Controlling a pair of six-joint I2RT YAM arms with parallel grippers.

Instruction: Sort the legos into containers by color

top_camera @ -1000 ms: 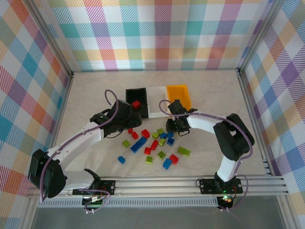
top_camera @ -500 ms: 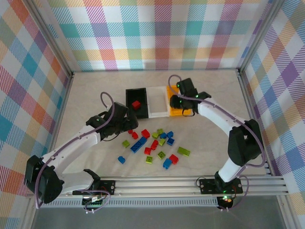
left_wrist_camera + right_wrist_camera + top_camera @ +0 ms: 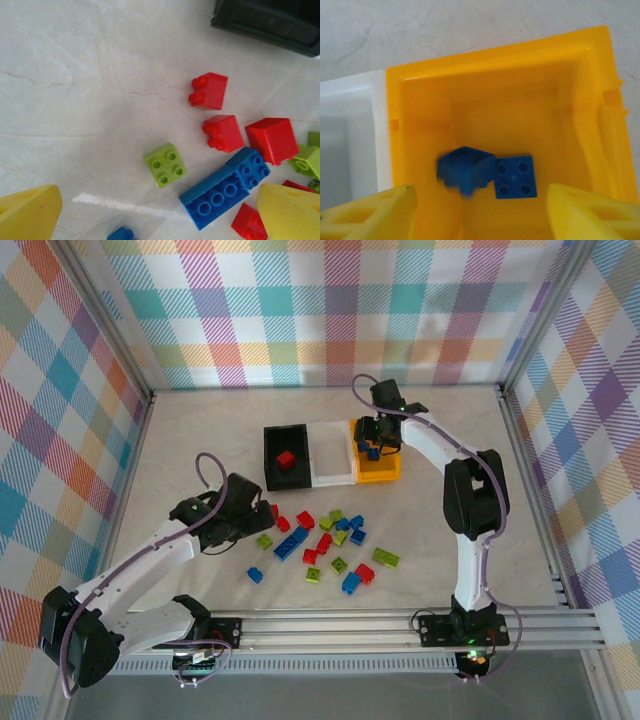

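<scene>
As right gripper [image 3: 480,220] opened, blue brick [image 3: 466,170] entered yellow bin [image 3: 420,125].

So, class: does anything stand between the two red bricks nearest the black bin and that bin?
Nothing visible. Bare table runs from the two red bricks to the black bin; the lime brick and long blue brick lie on their other side, nearer the left hand. Only the bin's wall needs clearing.

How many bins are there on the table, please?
3, side by side in a row: black bin on the left, white bin in the middle, yellow bin on the right. None seems hidden.
</scene>
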